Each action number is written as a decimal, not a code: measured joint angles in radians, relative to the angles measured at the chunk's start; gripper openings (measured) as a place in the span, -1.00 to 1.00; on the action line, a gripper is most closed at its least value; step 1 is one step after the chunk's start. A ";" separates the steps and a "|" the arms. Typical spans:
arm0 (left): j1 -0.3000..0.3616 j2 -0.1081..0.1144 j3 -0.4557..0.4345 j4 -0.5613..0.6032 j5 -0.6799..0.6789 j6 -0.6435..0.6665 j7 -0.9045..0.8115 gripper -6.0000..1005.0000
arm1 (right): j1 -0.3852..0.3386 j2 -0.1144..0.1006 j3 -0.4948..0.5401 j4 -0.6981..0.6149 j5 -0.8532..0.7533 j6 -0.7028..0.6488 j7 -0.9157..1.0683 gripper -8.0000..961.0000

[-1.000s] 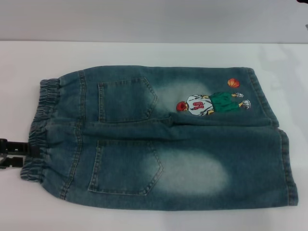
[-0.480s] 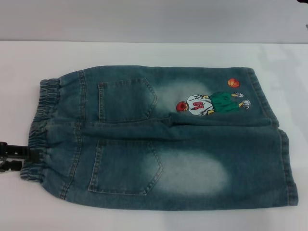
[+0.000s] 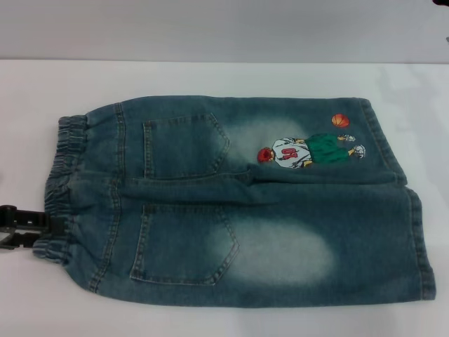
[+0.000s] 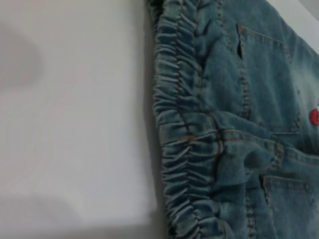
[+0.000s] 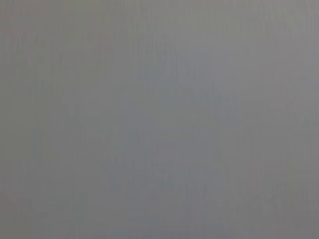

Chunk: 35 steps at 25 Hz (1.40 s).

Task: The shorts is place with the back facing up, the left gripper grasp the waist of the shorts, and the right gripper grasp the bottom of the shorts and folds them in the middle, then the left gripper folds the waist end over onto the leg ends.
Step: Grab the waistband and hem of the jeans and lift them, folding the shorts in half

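Note:
The denim shorts [image 3: 238, 210] lie flat on the white table [image 3: 210, 77], back pockets up. The gathered waist [image 3: 59, 189] is at the left and the leg ends [image 3: 414, 232] at the right. The cartoon print [image 3: 309, 151] and orange ball [image 3: 339, 121] sit on the far leg. My left gripper [image 3: 43, 232] comes in from the left edge, open, at the near part of the waist, with one finger [image 3: 49, 220] over the band. The left wrist view shows the waist [image 4: 184, 134] close up beside bare table. My right gripper is out of view.
White table surface [image 3: 224, 323] runs around the shorts on all sides, with a grey wall [image 3: 210, 28] behind. The right wrist view holds only a plain grey surface [image 5: 159, 119].
My left gripper has slid a little toward the near side along the waist. The near corner of the waistband has shifted slightly with it.

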 joint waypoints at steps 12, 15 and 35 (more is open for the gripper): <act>-0.021 0.000 -0.017 0.003 -0.005 0.012 0.009 0.29 | -0.001 0.000 0.000 0.000 0.000 0.000 0.000 0.15; -0.033 -0.002 -0.015 0.001 -0.002 0.007 0.010 0.29 | 0.000 0.000 0.000 0.000 0.000 0.001 0.000 0.15; -0.014 0.004 -0.013 0.000 0.002 0.035 -0.003 0.28 | 0.003 -0.002 0.012 0.000 0.000 0.003 -0.001 0.15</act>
